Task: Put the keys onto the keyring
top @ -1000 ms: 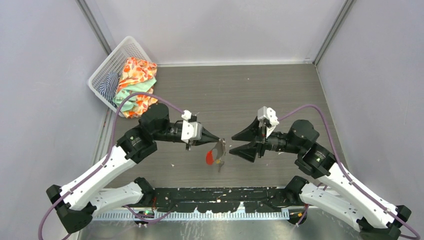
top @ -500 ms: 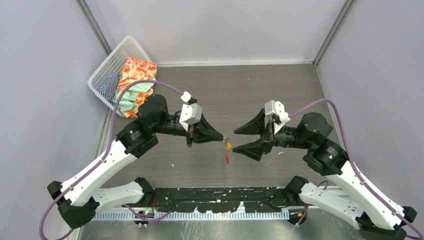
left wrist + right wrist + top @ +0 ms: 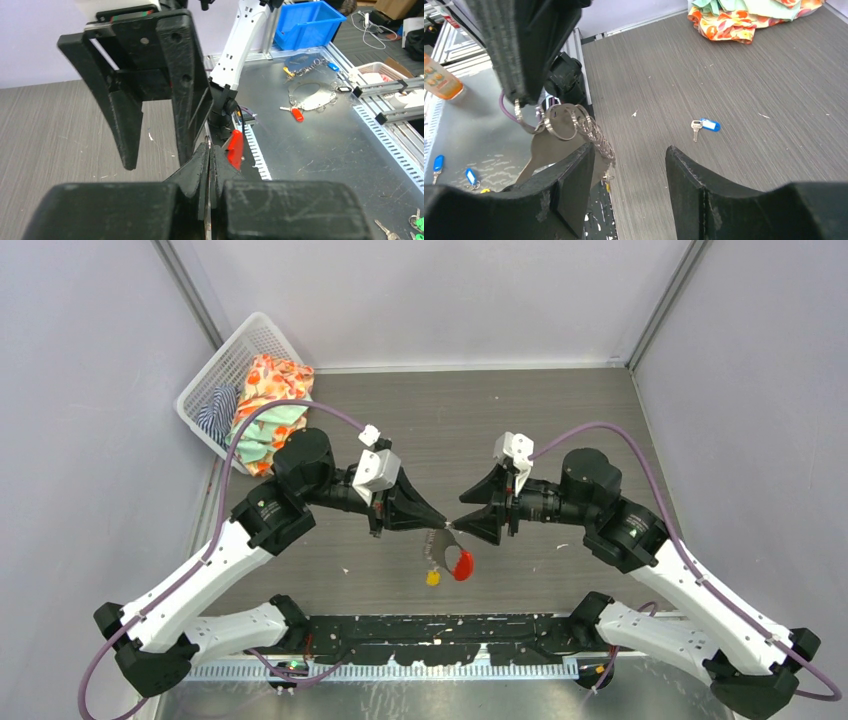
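The keyring (image 3: 438, 544), a grey ring-and-chain cluster with a red oval tag (image 3: 462, 565), hangs above the table. My left gripper (image 3: 446, 525) is shut on it. A yellow-headed key (image 3: 432, 578) dangles under the cluster. In the left wrist view the shut left gripper (image 3: 208, 148) pinches a thin metal piece, with the red tag (image 3: 235, 149) just beyond. My right gripper (image 3: 460, 512) stands open facing the left one, tip to tip. In the right wrist view the rings (image 3: 561, 120) and chain hang beside the right gripper's (image 3: 630, 149) left finger. The blue-headed key (image 3: 704, 125) lies on the table.
A white basket (image 3: 215, 368) with coloured cloths stands at the back left corner. Grey walls close in the table on three sides. A black rail (image 3: 400, 632) runs along the near edge between the arm bases. A metal bench (image 3: 325, 140) with other keys lies beyond it.
My right gripper has shifted only slightly, still close to the left gripper's tip. The keyring has swung, and its red tag now hangs lower right with the yellow key below. The left gripper stays shut.
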`<state>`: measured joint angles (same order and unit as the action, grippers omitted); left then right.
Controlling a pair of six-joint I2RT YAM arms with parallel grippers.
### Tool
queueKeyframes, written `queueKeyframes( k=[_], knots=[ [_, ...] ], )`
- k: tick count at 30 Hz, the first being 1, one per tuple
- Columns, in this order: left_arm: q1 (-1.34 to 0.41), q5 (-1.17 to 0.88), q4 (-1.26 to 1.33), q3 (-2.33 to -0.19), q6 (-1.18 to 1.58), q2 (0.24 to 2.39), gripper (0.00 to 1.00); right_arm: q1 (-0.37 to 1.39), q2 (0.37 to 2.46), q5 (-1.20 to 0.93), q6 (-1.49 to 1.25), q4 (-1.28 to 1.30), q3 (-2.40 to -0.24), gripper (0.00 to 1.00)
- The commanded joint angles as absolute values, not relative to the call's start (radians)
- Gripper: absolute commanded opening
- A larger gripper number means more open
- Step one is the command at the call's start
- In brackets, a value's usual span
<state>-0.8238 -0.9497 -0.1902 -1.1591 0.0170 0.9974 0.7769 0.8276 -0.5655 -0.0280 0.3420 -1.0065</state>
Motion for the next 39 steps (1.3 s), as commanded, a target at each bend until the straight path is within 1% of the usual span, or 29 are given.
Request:
queueKeyframes(
  k=[1,6,11,17,22,28,34,39],
  knots=[
    [-0.828,-1.021,-0.126,-1.206,-0.036,0.990,0.00,0.777,0.840,-0.514,-0.056,0.260,-1.045,0.58],
    [-0.828,-1.044,-0.164,-1.201,-0.110,0.990,0.00,0.777,0.834,-0.487,-0.125,0.210,-1.027,0.59],
    [-0.828,-1.046,-0.215,-1.199,-0.178,0.989,0.00,0.777,0.808,-0.472,-0.164,0.225,-1.019,0.60],
    [-0.827,-1.034,-0.248,-1.212,-0.220,0.991,0.00,0.776,0.770,-0.467,-0.116,0.372,-1.044,0.60],
    [-0.828,-1.013,-0.231,-1.211,-0.203,0.992,0.00,0.776,0.738,-0.589,-0.089,0.436,-1.048,0.67],
    [-0.828,-0.993,-0.209,-1.206,-0.173,0.999,0.00,0.776,0.741,-0.661,-0.136,0.368,-1.037,0.77],
    [-0.827,-0.982,-0.203,-1.207,-0.172,1.003,0.00,0.782,0.768,-0.642,-0.135,0.344,-1.037,0.80],
    [-0.828,-0.986,-0.201,-1.210,-0.171,1.006,0.00,0.797,0.790,-0.508,-0.123,0.337,-1.045,0.81]
  ],
)
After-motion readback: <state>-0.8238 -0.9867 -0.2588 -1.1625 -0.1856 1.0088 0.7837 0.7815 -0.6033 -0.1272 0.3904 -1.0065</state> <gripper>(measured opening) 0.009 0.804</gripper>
